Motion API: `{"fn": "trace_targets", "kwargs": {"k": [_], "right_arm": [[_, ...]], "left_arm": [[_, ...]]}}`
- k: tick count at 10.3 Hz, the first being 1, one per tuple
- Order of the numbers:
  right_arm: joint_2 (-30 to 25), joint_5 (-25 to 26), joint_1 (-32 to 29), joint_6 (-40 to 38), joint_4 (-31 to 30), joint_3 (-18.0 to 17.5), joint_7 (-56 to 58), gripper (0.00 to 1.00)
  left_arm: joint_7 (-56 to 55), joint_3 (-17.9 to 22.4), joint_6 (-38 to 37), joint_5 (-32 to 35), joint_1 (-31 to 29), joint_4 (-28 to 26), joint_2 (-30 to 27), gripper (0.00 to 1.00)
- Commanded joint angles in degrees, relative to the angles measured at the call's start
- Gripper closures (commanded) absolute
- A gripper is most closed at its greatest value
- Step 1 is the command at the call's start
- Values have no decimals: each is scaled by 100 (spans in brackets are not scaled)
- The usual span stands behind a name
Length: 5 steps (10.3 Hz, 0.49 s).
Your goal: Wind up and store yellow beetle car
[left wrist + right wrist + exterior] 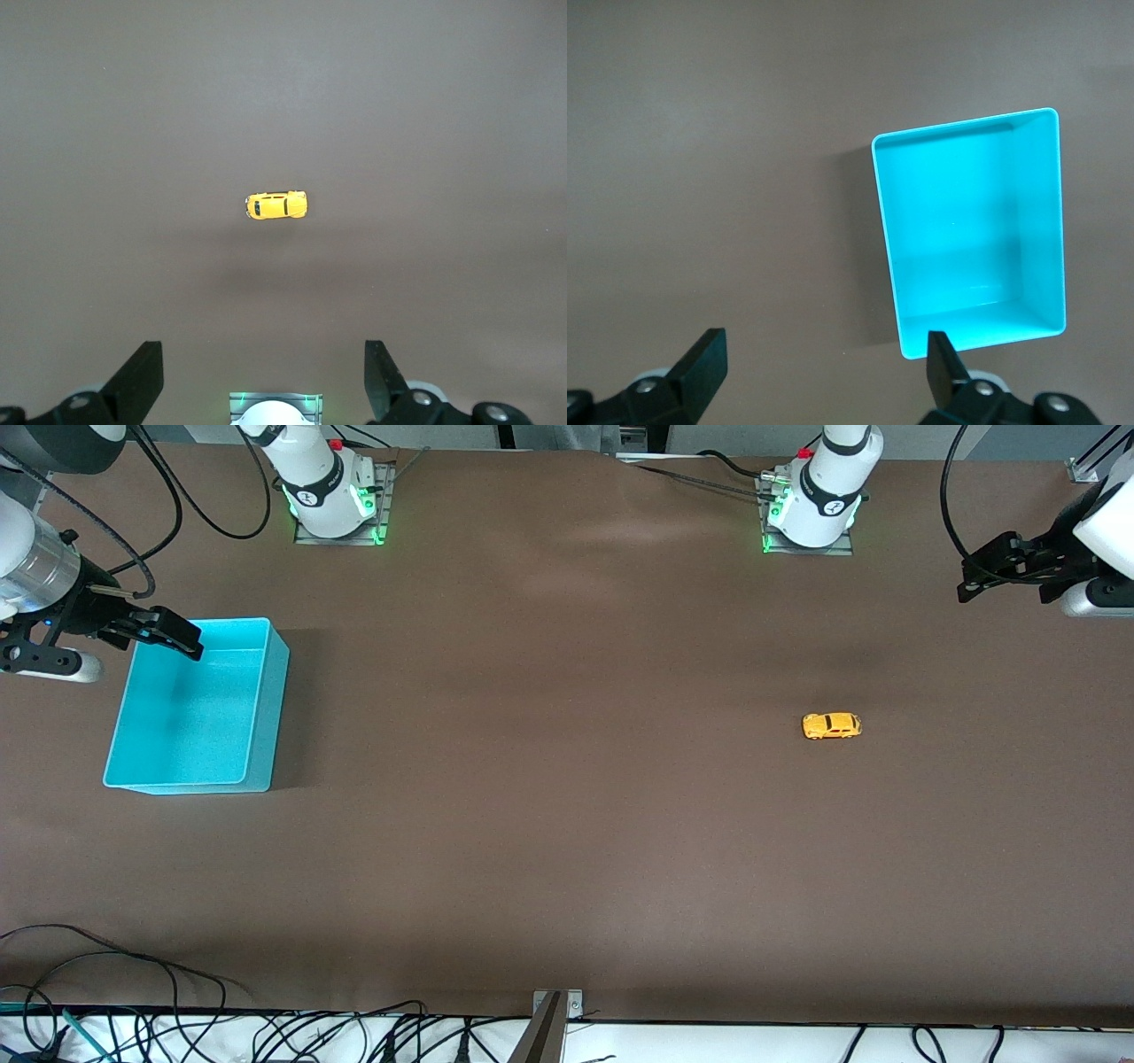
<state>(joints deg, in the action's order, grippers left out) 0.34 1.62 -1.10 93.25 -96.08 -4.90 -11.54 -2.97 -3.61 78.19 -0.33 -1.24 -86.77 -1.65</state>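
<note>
The yellow beetle car point(831, 726) stands on its wheels on the brown table toward the left arm's end; it also shows in the left wrist view point(276, 205). The turquoise bin point(271, 708) sits empty toward the right arm's end and shows in the right wrist view point(966, 230). My left gripper point(967, 577) hangs open and empty in the air, well apart from the car; its fingers are spread wide in the left wrist view point(264, 354). My right gripper point(182, 638) is open and empty above the bin's edge farthest from the front camera, also seen in the right wrist view point(824, 341).
The two arm bases point(332, 496) point(815, 505) stand along the table edge farthest from the front camera. Cables point(266, 1032) and a metal bracket point(554, 1014) lie along the nearest edge. Bare brown table spreads between the bin and the car.
</note>
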Motion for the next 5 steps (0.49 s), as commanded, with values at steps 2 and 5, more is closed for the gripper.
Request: {"fn": "trace_targets", "kwargs": {"k": [2,5], "right_arm": [[1,23,31,-70,37,77,-93,0],[18,23,31,1,28,77,-102,0]], "left_arm": [[7,1,-23,-73,-17,38,-37,0],[-11,-8,-23,-81,18,46,-37,0]]}}
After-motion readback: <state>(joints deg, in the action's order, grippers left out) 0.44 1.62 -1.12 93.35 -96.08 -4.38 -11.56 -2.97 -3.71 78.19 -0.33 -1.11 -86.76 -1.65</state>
